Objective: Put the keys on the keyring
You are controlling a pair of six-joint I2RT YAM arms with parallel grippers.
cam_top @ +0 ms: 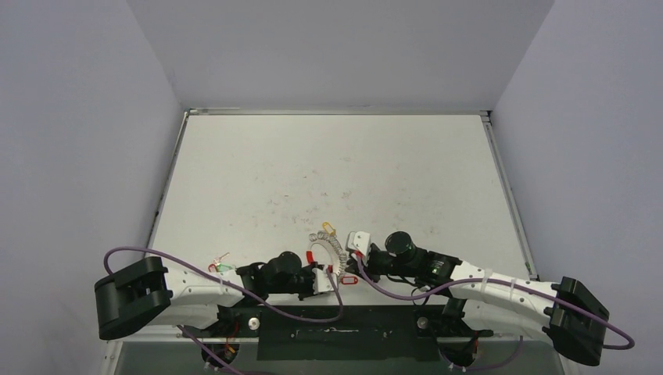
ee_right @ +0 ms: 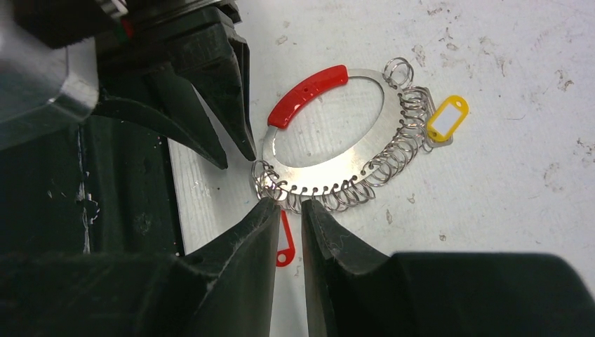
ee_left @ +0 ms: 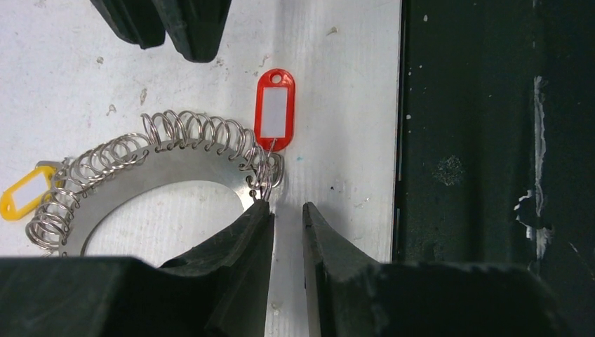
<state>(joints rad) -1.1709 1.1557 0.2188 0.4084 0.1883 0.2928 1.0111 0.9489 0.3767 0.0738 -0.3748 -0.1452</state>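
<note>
Showed, from above, a keyring (cam_top: 335,250) lying flat at 6 o'clock on the tabletop (cam_top: 328,172). Set the left pincer (cam_top: 328,275) at the keyring's 6 o'clock and the right pincer (cam_top: 350,256) at its 4 o'clock, both just beside it.

Showed, from the left wrist, the left pincer narrowed to a thin slit with bare tabletop in the gap, pinching nothing. Put one fingertip (ee_left: 259,217) right at the keyring's cut end, at 12 o'clock from the slit, the band curving off toward 9. Could not tell whether touching or just above. Judged the left pincer the nearer to that end.

Showed, from the right wrist, the right pincer likewise narrowed to a slit and gripping nothing, the keyring at its 12 o'clock. Ran the keyring's long axis there from 8 to 2 o'clock, with a red piece (ee_right: 309,95) on the rim at 11.

Revealed no container. Took the keyring itself as carrier: a row of small split rings (ee_right: 379,172) through holes along the rim, a red tag (ee_right: 283,242) seemingly hooked at the end by the pincers, a yellow tag (ee_right: 448,117) at the other end. Left a green-and-red tag (cam_top: 221,266) well apart at 9 o'clock, beside the left arm, judged not yet on.
</note>
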